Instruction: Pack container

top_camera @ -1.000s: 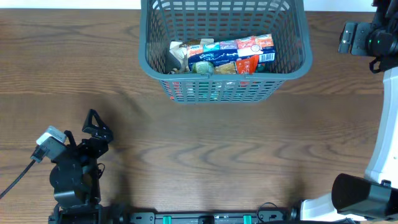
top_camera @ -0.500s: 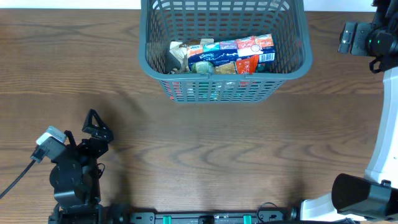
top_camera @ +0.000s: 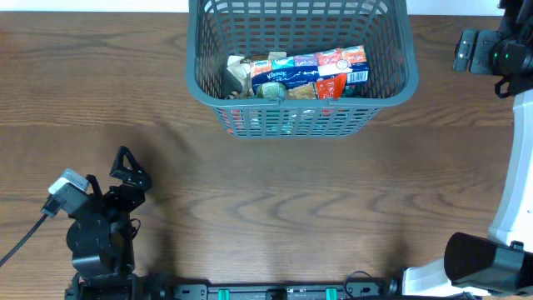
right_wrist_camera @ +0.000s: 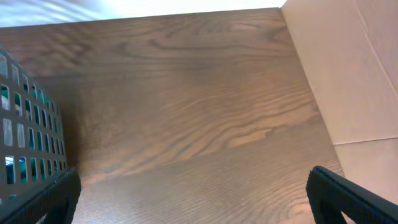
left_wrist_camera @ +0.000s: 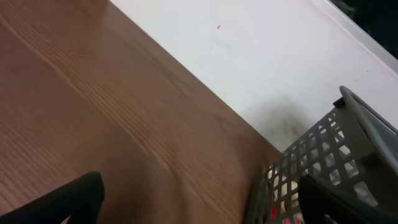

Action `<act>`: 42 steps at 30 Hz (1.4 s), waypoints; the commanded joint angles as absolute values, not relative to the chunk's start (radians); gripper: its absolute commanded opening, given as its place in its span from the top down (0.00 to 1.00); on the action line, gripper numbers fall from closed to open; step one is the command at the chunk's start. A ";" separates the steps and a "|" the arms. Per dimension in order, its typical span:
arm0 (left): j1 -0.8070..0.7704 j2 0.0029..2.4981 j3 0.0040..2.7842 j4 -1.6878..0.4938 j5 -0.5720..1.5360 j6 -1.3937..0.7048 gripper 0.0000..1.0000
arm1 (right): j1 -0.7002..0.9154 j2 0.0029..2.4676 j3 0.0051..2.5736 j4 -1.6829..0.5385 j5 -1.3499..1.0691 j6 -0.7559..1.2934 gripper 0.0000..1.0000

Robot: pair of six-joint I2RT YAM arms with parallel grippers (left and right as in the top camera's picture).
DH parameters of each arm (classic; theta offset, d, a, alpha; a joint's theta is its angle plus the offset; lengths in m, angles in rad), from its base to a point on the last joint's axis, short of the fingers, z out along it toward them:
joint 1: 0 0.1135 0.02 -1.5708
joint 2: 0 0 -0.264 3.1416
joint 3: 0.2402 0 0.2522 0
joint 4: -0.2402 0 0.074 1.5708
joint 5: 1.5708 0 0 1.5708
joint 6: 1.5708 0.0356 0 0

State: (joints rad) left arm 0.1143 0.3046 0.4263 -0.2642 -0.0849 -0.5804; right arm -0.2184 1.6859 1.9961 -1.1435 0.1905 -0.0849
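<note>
1. The container (top_camera: 296, 121) sits at the far middle of the table (top_camera: 275, 200), its back end running out of the overhead view. It is a grey basket with lattice walls and a thick rim.
2. Inside it, grocery packets are crowded against the near wall. There is a blue tissue pack (top_camera: 279, 77), a row of red-and-white packets (top_camera: 341, 60) behind it, an orange packet (top_camera: 329, 86) to the right and a brownish one (top_camera: 236, 73) at the left end.
3. More colour, red and green, shows through the slots of the near wall, but I cannot make out what it is.
4. The right gripper (right_wrist_camera: 189, 190) hangs off the container's right side, near its far corner. Its two dark fingers stand wide apart at the bottom corners of its own camera view. Only bare wood lies between them, and the lattice wall is at the left edge.
5. A pale cardboard-coloured panel (right_wrist_camera: 348, 68) borders the table on that side.
6. The left gripper (top_camera: 133, 167) is well apart from the container, over the near left part of the table. Its fingers are also spread wide and carry nothing.
7. Its camera looks across the wood towards a corner of the container.
8. A black cable (top_camera: 21, 237) trails off from the left arm to the table's left edge.
</note>
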 commanded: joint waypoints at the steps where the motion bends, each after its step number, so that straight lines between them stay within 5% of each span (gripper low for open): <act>1: 0.115 0.295 0.420 -0.260 -0.082 -0.589 0.01 | -0.221 1.678 2.008 -1.145 0.190 -0.094 0.01; 36: 0.115 0.295 0.420 -0.260 -0.082 -0.589 0.01 | -0.221 1.649 2.008 -1.178 0.257 -0.094 0.01; 42: 0.115 0.295 0.420 -0.260 -0.082 -0.589 0.01 | -0.221 1.536 2.008 -1.022 0.068 -0.096 0.01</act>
State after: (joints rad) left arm 0.1143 0.3046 0.4263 -0.2638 -0.0849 -0.5800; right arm -0.2184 1.6333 1.9945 -1.0679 0.1841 -0.0853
